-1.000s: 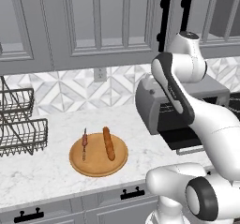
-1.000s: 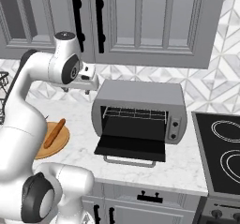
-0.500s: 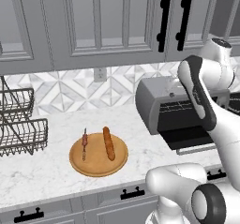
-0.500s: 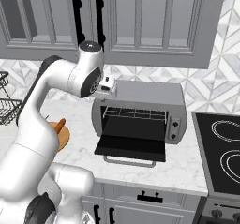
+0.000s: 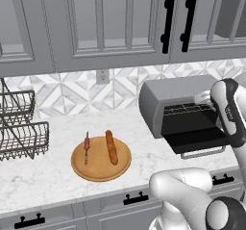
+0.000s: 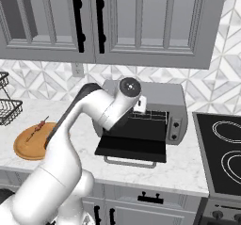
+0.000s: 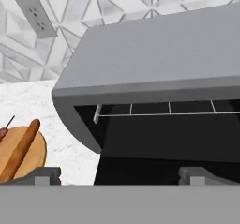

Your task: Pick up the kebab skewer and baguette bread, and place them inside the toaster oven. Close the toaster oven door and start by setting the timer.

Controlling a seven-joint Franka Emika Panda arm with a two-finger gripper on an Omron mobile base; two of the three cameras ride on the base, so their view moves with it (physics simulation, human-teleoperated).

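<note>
- Gripper (image 7: 119, 174) hung before the toaster oven (image 5: 175, 96), jaws wide apart, empty.
- Toaster oven door (image 6: 132, 143) lay open.
- Kebab skewer (image 5: 87, 146) and baguette bread (image 5: 111, 147) rested on the round wooden board (image 5: 101, 169).

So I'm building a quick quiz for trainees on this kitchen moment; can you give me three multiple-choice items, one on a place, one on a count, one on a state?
1. Where does the baguette bread lie?
A. on the round wooden board
B. on the oven rack
C. in the wire basket

2. How many food items are on the board?
A. one
B. two
C. four

3. How is the toaster oven door?
A. shut
B. removed
C. folded down open

Answers:
1 A, the loaf rests on the board beside the kebab skewer.
2 B, the skewer and the loaf are there.
3 C, the door lies flat before the toaster oven, showing its rack.
</note>
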